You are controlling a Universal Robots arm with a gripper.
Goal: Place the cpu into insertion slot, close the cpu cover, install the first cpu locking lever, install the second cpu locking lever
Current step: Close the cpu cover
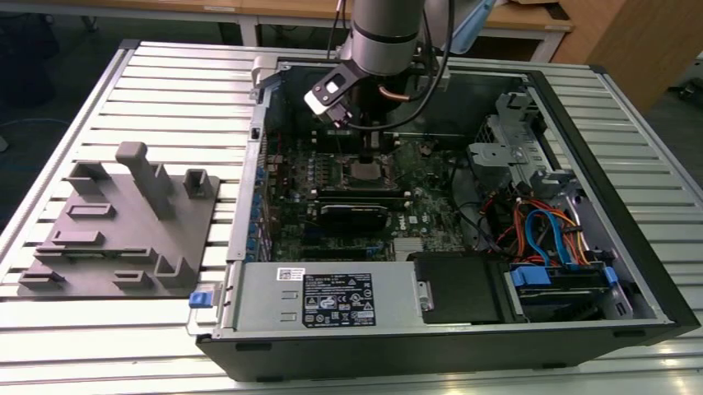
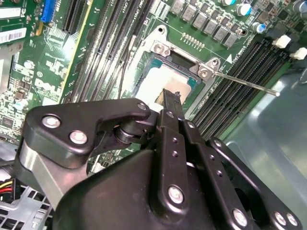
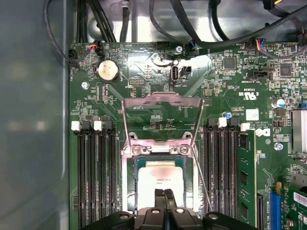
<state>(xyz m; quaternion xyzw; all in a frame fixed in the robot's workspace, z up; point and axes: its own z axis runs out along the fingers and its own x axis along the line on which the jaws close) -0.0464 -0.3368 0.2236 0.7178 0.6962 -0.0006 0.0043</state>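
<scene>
cpu cover (image 3: 162, 99) raised — walls one side | locking lever (image 2: 244, 82) juts beside | memory slots (image 3: 96, 177) flank

The arm (image 1: 384, 33) is a smooth silver-grey cylinder, with a black cable (image 1: 444, 58) alongside and a white-edged black block (image 1: 326, 95) at the wrist. The gripper (image 2: 171, 96) is matte black, with flat linkage bars (image 2: 172, 158) pinned by bright silver screws (image 2: 175, 194) and two slim black fingers (image 3: 159, 199).

You're in a robotics lab or workshop: your arm's gripper (image 3: 165, 193) hangs inside an open computer case (image 1: 439, 350), its green motherboard (image 1: 288, 206) exposed, lying on a slatted aluminium bench (image 1: 176, 82), 1 grey fixture plate (image 1: 121, 247) beside it, wooden desks (image 1: 538, 20) behind.
</scene>
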